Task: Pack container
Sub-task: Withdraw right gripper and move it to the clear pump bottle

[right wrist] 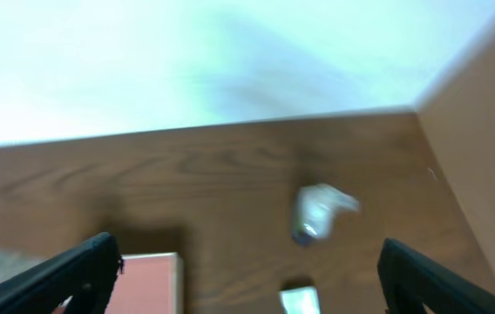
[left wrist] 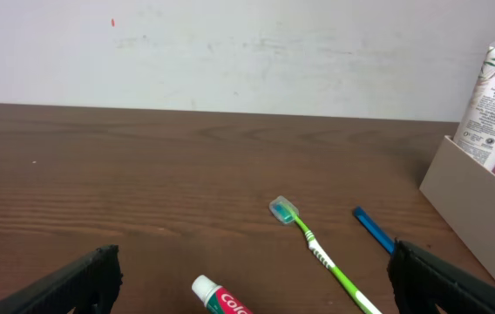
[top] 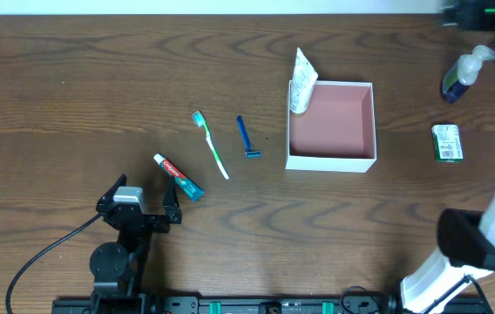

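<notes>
Packing stands at an early stage, judged from the layout. The container [top: 331, 162] sits on the table [top: 73, 87], right of centre in the overhead view, and only one item is in it: a white shampoo tube [top: 301, 83] leaning in the far left corner, its upper end projecting above the rim. The pink floor is otherwise bare. Five items lie outside. A toothbrush [top: 213, 148], a blue razor [top: 245, 137] and a toothpaste tube [top: 179, 177] lie to the left of the container, apart from one another. A green-and-white soap packet [top: 446, 143] and a pump bottle [top: 463, 75] lie to its right. The left gripper [top: 143, 203] is held well above the table, just beside the toothpaste tube, fingers spread wide with nothing between them. The right gripper [right wrist: 247, 262] is likewise spread wide and holds nothing, facing the pump bottle and soap packet from above. Limits of observation: the right wrist view is heavily blurred, so the items in it read only as shapes. In the overhead view the right gripper cannot be located, since the arm runs off the right edge, and a dark shape [top: 483, 12] in the top right corner cannot be identified. The left wrist view cuts off the toothpaste tube and most of the container, and the container wall hides the shampoo tube's lower end.
</notes>
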